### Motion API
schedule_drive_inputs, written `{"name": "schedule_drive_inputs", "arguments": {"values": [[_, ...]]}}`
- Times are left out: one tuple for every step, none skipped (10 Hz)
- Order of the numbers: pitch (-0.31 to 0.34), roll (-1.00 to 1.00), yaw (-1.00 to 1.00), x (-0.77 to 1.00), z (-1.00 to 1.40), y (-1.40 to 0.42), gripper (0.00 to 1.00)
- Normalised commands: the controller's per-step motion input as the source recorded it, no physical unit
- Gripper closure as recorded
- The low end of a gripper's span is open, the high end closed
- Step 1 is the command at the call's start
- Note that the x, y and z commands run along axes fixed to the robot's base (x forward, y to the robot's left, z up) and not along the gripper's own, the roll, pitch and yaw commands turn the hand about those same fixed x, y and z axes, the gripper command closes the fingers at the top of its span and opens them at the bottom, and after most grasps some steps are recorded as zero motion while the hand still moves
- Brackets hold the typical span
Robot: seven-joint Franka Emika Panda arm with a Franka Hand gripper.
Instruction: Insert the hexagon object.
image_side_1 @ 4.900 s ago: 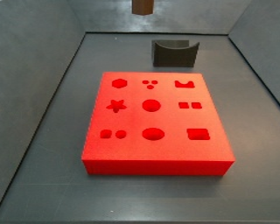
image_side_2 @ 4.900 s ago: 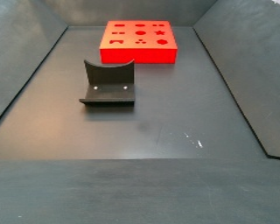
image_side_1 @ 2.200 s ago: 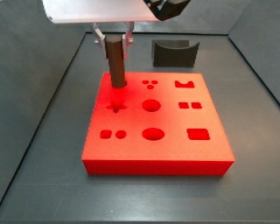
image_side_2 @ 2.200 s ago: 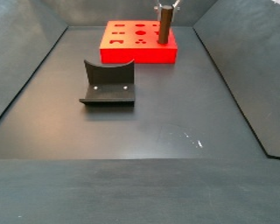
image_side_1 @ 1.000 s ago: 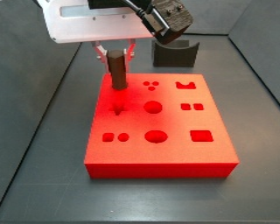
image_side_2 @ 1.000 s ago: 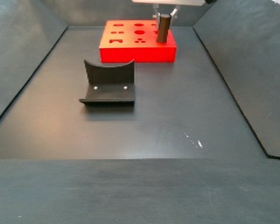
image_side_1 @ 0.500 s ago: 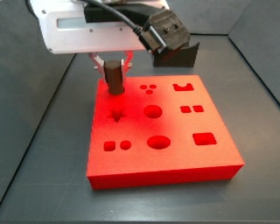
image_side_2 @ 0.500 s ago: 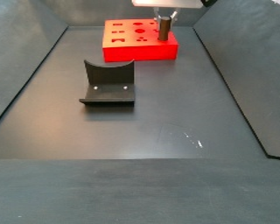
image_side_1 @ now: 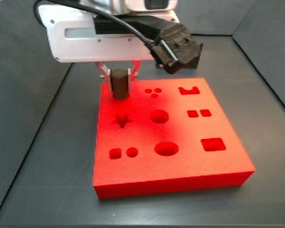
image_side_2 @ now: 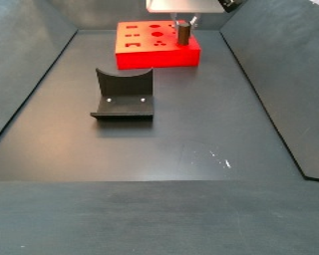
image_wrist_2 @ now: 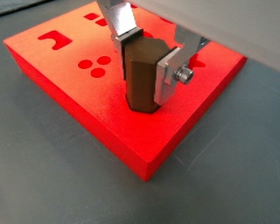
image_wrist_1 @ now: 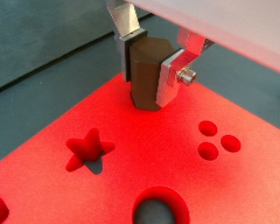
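The hexagon object [image_wrist_1: 146,77] is a brown six-sided peg, upright between the silver fingers of my gripper [image_wrist_1: 153,70]. The gripper is shut on it. Its lower end meets the top of the red block [image_wrist_1: 230,188] near a far corner and looks partly sunk in there. No hexagonal hole shows; the peg covers that spot. The gripper [image_wrist_2: 153,68] and the peg [image_wrist_2: 140,80] look alike in both wrist views, but the block shows from different sides. In both side views the gripper [image_side_1: 118,75] [image_side_2: 182,26] stands low over the block [image_side_1: 181,183] [image_side_2: 156,60], with the peg [image_side_1: 118,85] [image_side_2: 181,36] short below it.
The block has other cut-outs: a star [image_wrist_1: 90,149], three small round holes [image_wrist_1: 215,140] and an oval [image_wrist_1: 160,210]. The fixture [image_side_2: 123,95] stands on the dark floor, well away from the block. Grey walls enclose the floor.
The gripper has come down with the peg, and less of the peg shows above the block. The block has shifted and turned slightly in a side view.
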Motion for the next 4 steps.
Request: {"name": "schedule_drive_inputs", "arguments": {"values": [[0.300,0.00,0.04,0.61,-0.67,0.10,1.00],[0.220,0.00,0.00,0.27,-0.25,0.00,1.00],[0.000,0.01,0.00,0.00,0.00,0.00,1.00],[0.000,0.00,0.00,0.00,0.00,0.00,1.00]]}}
